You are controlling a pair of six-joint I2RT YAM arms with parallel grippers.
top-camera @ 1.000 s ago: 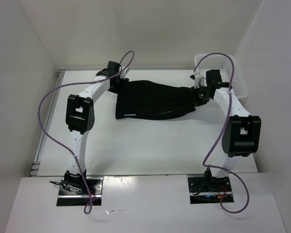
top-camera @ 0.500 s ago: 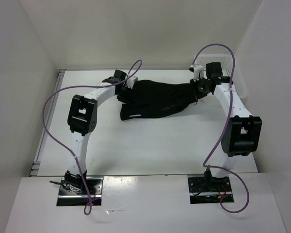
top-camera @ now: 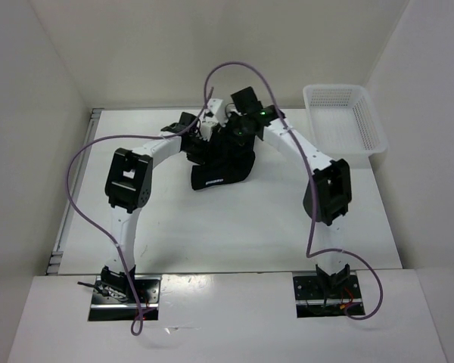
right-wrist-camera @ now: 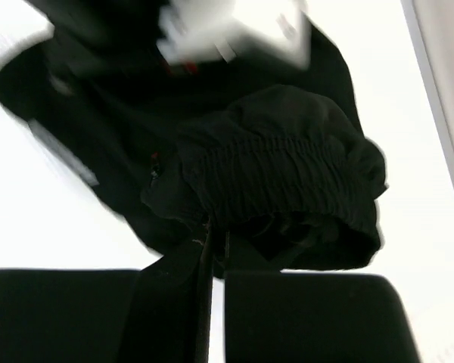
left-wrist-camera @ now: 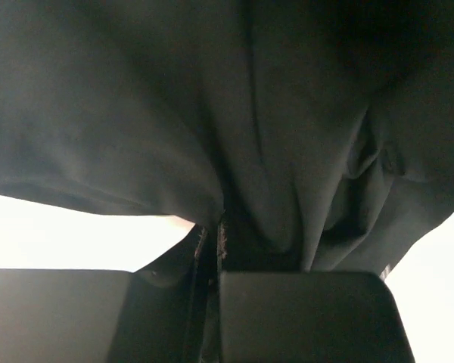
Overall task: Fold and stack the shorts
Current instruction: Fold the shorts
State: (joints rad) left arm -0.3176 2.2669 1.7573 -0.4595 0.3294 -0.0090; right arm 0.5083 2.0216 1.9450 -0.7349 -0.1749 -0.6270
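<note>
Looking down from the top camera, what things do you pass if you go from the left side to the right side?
Left arm's black elbow → shorts → basket. The right arm is skipped, since it overlaps both the shorts and the basket.

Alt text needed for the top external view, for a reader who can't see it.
The left arm and right arm reach inward, jaws meeting on the black shorts, bunched at the far middle of the table. A white mesh basket stands at the far right.
</note>
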